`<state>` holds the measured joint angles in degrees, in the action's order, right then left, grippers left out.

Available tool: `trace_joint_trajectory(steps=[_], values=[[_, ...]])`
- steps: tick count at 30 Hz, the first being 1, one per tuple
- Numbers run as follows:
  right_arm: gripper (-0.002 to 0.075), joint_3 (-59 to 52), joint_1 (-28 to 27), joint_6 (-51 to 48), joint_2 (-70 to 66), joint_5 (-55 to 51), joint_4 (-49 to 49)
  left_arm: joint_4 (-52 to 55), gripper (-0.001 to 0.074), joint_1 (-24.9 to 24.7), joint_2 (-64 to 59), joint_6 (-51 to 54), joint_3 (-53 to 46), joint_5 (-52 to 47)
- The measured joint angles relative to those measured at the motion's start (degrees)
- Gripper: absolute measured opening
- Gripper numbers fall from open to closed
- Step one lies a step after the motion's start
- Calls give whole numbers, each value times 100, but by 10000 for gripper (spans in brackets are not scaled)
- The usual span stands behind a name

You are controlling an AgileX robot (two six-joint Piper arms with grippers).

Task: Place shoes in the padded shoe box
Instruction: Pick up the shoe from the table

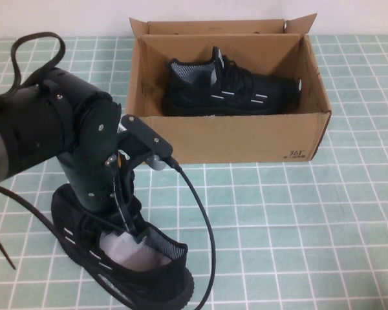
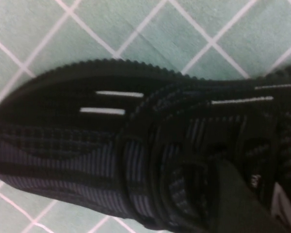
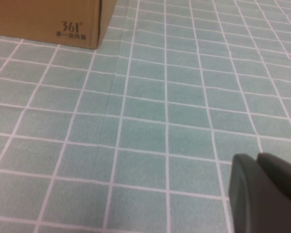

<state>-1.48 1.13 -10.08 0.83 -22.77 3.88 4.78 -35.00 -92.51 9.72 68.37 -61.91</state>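
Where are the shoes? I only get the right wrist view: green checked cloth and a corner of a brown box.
Observer: One black shoe is already inside that shoe box.
Operator: And the other one?
Observer: The second shoe sits on the cloth at the robot's near left, with the left gripper down at its opening.
Operator: What is the dark lump in my corner?
Observer: That is the right gripper, jaws shut; it hangs over bare cloth, away from both shoes and outside the high view.
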Motion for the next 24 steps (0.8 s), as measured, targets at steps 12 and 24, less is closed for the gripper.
trace_joint_trajectory(steps=[12,24], values=[[-8,0,0,0,0,0,0,-142,11,0,130,-735,13,-388],[-8,0,0,0,0,0,0,-696,7,-12,567,-1320,1319,-906]])
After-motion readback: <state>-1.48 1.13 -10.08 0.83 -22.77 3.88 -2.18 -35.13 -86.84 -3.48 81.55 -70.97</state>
